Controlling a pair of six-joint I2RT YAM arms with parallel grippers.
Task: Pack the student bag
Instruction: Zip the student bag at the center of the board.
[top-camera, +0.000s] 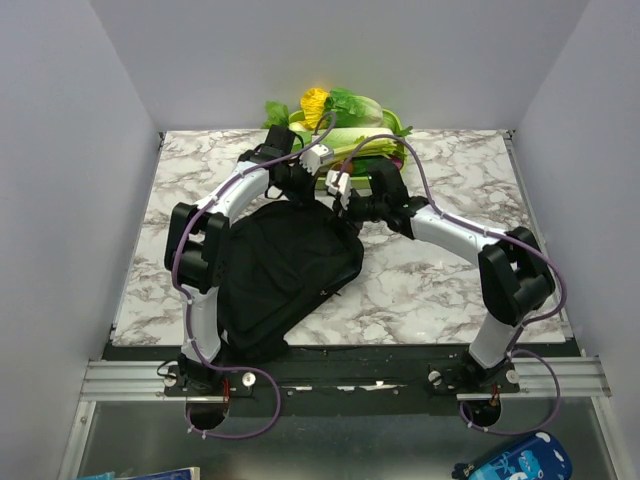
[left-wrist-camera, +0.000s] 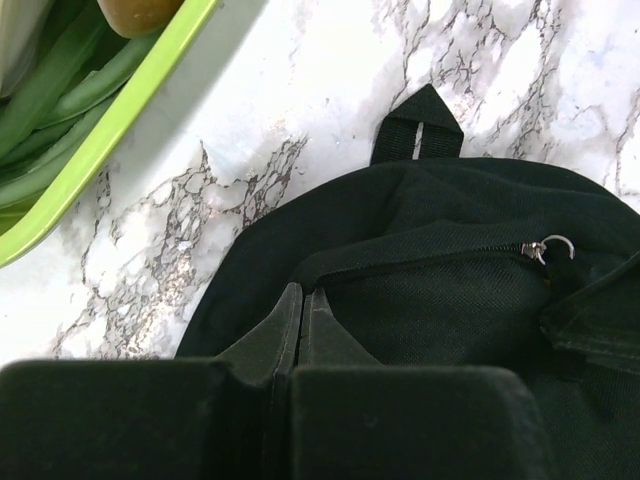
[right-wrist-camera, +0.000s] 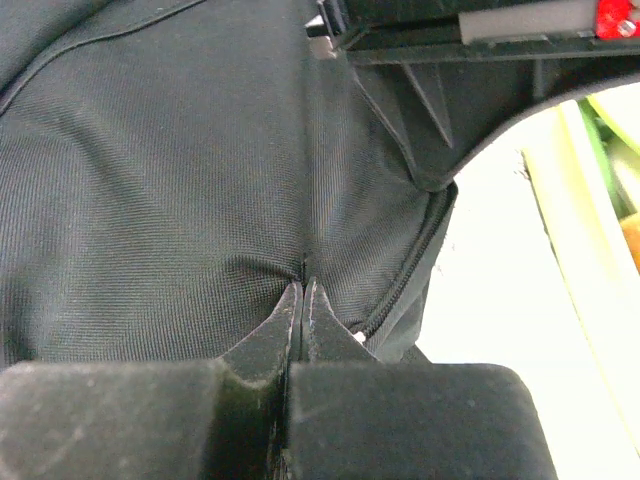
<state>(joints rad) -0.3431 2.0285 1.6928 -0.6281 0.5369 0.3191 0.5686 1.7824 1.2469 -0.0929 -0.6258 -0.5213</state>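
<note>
The student bag (top-camera: 285, 275) lies flat on the marbled worktop (top-camera: 440, 280), spreading from the centre toward 8 o'clock, with its lower end reaching the near edge by the left arm's base. Both arms bend inward and meet at the bag's 12 to 1 o'clock edge. The left gripper (left-wrist-camera: 302, 295) has its fingers pressed together, their tips on the black fabric just short of a closed zip line; whether any cloth is caught between them cannot be told. The zip's metal pull (left-wrist-camera: 545, 248) sits at 3 o'clock from those tips, and a small black hanging loop (left-wrist-camera: 420, 125) sticks out from the bag's rim at 1 o'clock onto bare marble. The right gripper (right-wrist-camera: 302, 290) is likewise closed, and the fabric puckers into a crease that runs straight up from its tips, so it looks clamped on a pinch of the bag beside a zip seam. A green tray (top-camera: 395, 128) of leafy greens (top-camera: 350, 105) stands at the worktop's 12 o'clock edge, near the grippers but apart from the bag.
</note>
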